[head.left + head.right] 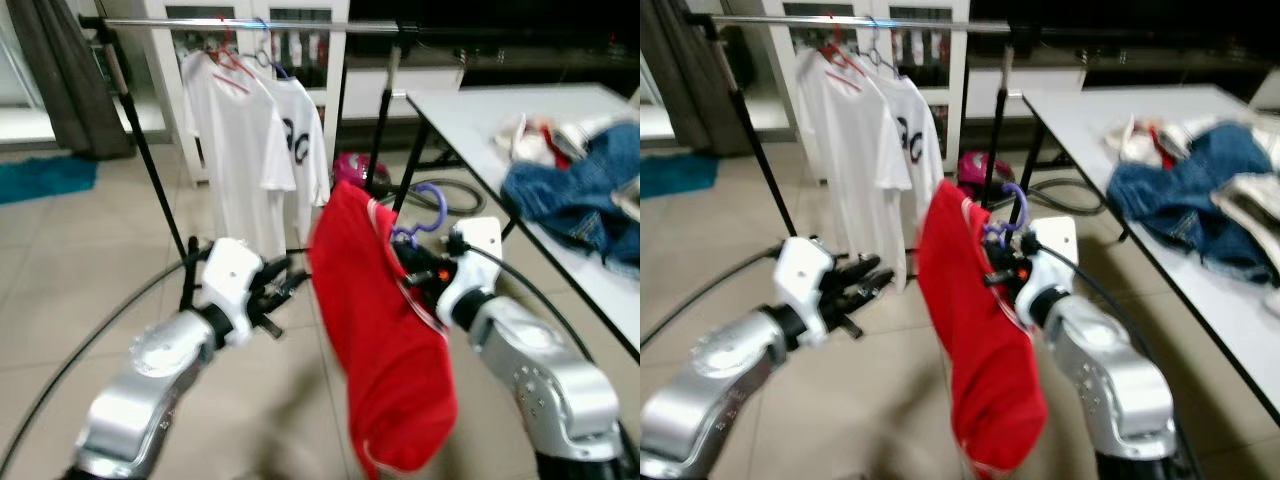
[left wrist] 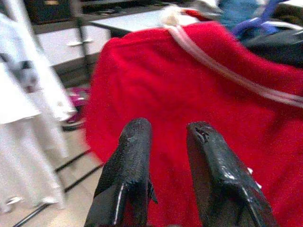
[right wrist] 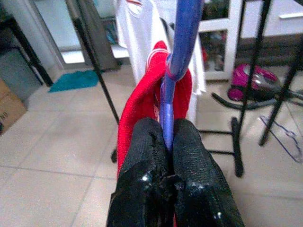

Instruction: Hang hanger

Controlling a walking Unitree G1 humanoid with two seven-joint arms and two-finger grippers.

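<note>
A: Where was the purple hanger?

B: Pinched tight between the right gripper fingers, out in front of the clothes rail, low and well short of it. Carried a red shirt drooping toward the tiled floor.

A: And the left gripper?

B: Slightly parted, nothing held, just beside the red cloth. Also spotted two white shirts on the rail and jeans heaped on the white table.
</note>
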